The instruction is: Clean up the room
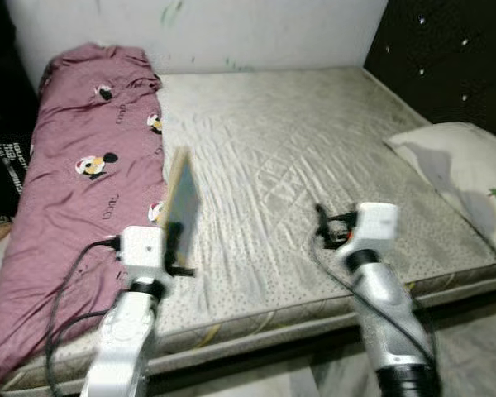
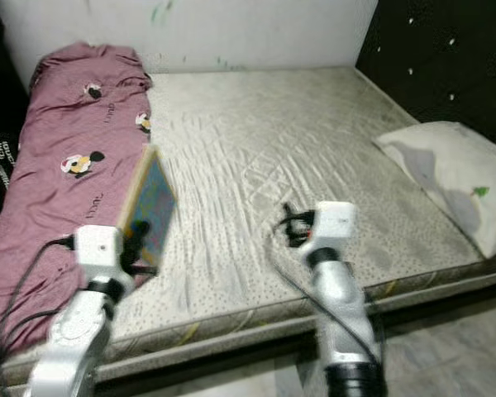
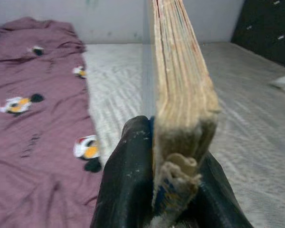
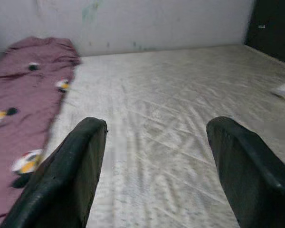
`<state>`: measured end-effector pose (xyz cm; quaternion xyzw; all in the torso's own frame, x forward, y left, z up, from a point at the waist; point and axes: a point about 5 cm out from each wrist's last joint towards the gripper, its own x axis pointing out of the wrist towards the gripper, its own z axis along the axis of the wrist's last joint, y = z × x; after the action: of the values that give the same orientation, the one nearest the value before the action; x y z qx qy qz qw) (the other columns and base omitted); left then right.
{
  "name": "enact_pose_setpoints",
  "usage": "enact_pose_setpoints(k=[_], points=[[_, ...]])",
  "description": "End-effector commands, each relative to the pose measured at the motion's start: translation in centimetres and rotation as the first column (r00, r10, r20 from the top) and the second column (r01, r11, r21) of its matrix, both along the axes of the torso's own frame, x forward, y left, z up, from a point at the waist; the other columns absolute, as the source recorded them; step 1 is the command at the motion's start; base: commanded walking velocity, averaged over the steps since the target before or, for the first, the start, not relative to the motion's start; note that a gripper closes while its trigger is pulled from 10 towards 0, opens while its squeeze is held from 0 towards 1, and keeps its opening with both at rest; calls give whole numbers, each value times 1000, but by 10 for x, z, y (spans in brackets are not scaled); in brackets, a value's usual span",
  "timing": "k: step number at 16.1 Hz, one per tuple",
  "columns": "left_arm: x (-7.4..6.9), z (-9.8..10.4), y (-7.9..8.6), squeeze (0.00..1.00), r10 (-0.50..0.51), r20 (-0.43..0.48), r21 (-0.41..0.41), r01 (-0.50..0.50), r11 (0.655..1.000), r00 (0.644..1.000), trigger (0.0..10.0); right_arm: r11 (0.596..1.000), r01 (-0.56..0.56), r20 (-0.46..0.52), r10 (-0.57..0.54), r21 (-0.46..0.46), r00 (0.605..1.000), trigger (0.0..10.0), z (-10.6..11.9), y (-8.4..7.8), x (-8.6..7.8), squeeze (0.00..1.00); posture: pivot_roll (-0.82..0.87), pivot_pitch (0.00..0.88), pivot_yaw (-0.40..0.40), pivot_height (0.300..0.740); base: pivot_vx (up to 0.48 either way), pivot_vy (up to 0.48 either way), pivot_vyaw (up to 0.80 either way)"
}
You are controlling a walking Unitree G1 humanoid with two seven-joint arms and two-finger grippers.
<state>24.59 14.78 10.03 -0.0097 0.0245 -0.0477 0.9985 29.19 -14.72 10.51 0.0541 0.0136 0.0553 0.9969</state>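
On my far left I see a maroon quilted blanket printed with cartoon mice (image 1: 74,190), lying lengthwise along the left side of the bare beige quilted mattress (image 1: 314,141). Its lower end hangs over the mattress's near edge.

Next, my left gripper (image 3: 173,190) is raised above the near left part of the mattress, just beside the blanket's edge. Its two black fingers (image 3: 128,175) are clamped on the bottom edge of a thin worn book with yellowed pages and a colourful blue cover (image 2: 149,207). The book stands roughly upright, tilted slightly, off the mattress (the left wrist view shows its frayed lower corner pinched between the pads). A black cable (image 1: 66,281) loops from the left wrist housing down along the arm.

Moving right, my right gripper (image 4: 154,156) hovers above the near middle of the mattress. Its fingers are spread wide, with bare mattress between them and nothing held.

At the far right, a white pillow with grey patches (image 1: 467,178) lies on the mattress's right edge, beside the black tufted headboard (image 1: 455,58).
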Motion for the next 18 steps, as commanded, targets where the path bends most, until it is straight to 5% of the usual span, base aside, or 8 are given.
enact_pose_setpoints(k=[1, 8, 18], points=[[3, 12, -9, 0, -33, 53, -20, 35, 999, 998, 10000, 1000, 23, 9, -23, -21, 1000, 10000, 4, -10, 0, 0, -45, 49, -10, 740, 0, -311, 0], [5, 12, -11, 0, -31, 53, -24, 32, 999, 998, 10000, 999, 14, 13, -13, -33, 1000, 10000, 5, -9, 2, 0, -48, 47, -17, 740, 0, -309, 0], [5, 13, -11, 0, -31, 61, -52, 34, 998, 998, 10000, 999, 6, 26, -4, -52, 1000, 10000, 7, -9, 3, 0, -51, 49, -21, 740, 0, 0, 251]])
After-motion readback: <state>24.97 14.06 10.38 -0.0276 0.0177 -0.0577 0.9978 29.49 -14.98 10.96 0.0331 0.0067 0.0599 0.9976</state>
